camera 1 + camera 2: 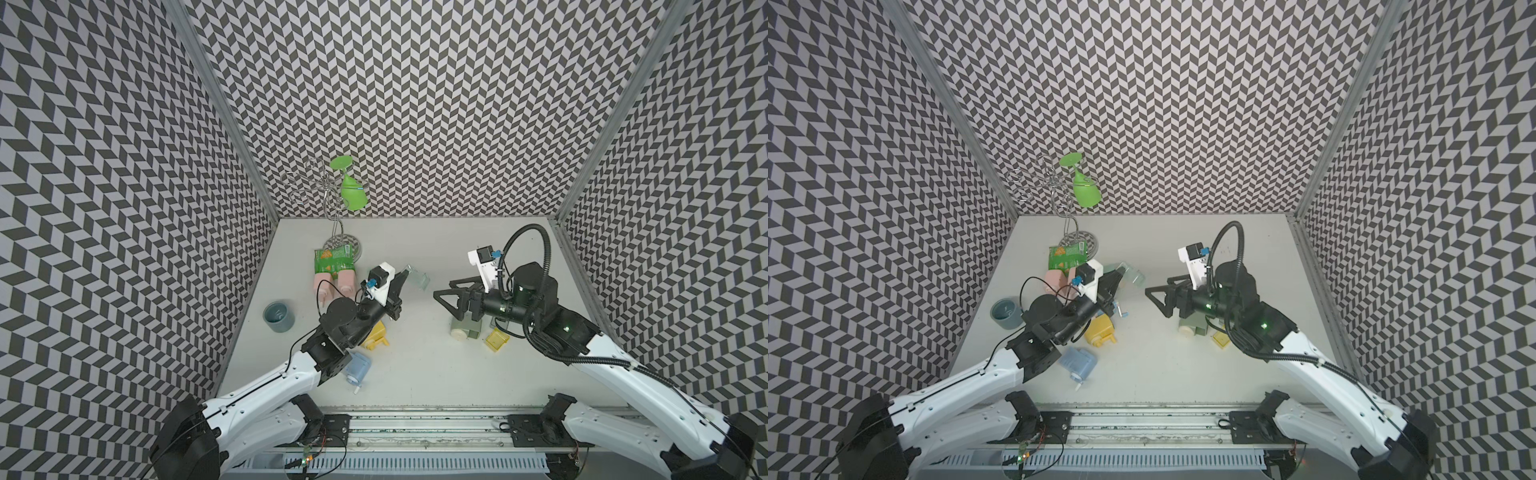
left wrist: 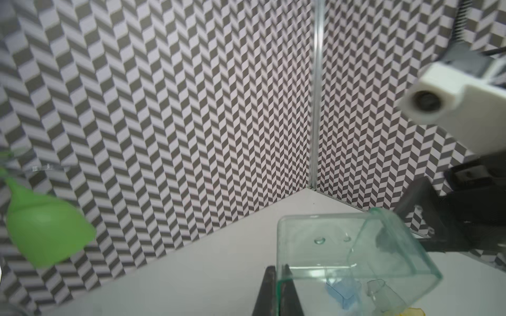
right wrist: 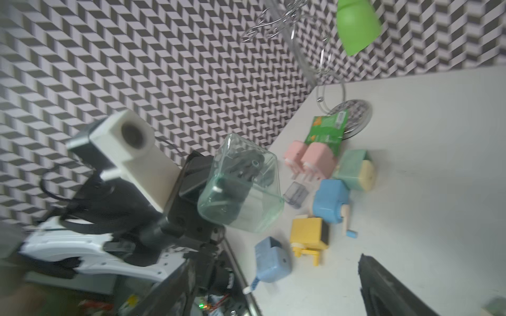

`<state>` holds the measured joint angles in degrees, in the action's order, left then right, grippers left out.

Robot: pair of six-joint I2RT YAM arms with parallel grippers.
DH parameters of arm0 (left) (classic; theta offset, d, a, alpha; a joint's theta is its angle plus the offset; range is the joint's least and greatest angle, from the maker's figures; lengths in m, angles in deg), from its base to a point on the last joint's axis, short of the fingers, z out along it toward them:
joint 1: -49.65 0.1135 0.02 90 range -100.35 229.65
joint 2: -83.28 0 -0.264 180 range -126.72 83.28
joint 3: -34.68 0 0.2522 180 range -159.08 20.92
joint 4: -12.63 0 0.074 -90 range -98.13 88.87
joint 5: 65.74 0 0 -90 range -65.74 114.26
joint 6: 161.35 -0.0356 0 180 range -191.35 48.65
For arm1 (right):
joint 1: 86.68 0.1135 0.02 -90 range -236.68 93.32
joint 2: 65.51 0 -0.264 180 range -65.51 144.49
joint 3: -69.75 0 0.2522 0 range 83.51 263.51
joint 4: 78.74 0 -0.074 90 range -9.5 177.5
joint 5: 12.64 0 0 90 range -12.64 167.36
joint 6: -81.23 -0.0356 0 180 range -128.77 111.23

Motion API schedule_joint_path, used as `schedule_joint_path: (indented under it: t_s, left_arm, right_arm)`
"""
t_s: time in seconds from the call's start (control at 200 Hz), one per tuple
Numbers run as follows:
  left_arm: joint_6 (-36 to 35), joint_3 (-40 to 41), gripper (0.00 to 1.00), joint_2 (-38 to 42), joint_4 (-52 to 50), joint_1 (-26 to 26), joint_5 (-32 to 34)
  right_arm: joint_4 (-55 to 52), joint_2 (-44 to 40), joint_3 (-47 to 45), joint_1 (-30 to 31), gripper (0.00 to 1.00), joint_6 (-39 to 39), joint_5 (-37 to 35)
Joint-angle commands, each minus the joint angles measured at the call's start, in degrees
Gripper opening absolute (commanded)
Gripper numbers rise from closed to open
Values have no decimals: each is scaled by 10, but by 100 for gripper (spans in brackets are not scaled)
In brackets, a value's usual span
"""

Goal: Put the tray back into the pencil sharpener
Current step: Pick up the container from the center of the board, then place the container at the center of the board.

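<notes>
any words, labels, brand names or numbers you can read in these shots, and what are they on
No text is legible in any view.
green packet: has printing on its front, too small and blurred to read.
clear tray: no lettering that I can make out.

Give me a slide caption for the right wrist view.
Left claw holds a clear green tray near scattered pencil sharpeners.

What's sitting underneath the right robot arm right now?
An olive-green pencil sharpener and a yellow tray beside it. The right arm covers the sharpener's upper part, so that cannot be seen.
</notes>
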<state>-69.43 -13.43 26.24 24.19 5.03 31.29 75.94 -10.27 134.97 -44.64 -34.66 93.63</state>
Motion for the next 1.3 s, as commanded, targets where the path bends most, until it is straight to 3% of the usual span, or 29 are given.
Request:
schedule_joint_path:
  t_s: [0.0, 0.2, 0.386, 0.581, 0.771, 1.057, 1.297]
  left_arm:
    - [171, -45, 0, -26, -220, -2, 86]
    - [373, -140, 0, -114, -441, -2, 115]
    - [464, -179, 0, -168, -520, -8, 89]
    - [474, -180, 0, -185, -525, -9, 55]
    - [486, -214, 0, -237, -589, -32, 41]
    - [501, -315, 6, -405, -673, -87, 18]
    - [492, -394, 29, -493, -703, -106, 11]
  right_arm:
    - [-40, 1, 6, 61, 89, 68, -196]
    - [-59, 58, 30, 163, 76, 89, -347]
    - [-55, 111, 43, 192, 66, 77, -419]
    - [-48, 134, 46, 184, 61, 32, -406]
    - [-50, 61, 0, 118, 57, 3, -370]
    - [-63, -11, -42, 107, 56, 1, -388]
    - [-64, -51, -61, 105, 56, 9, -394]
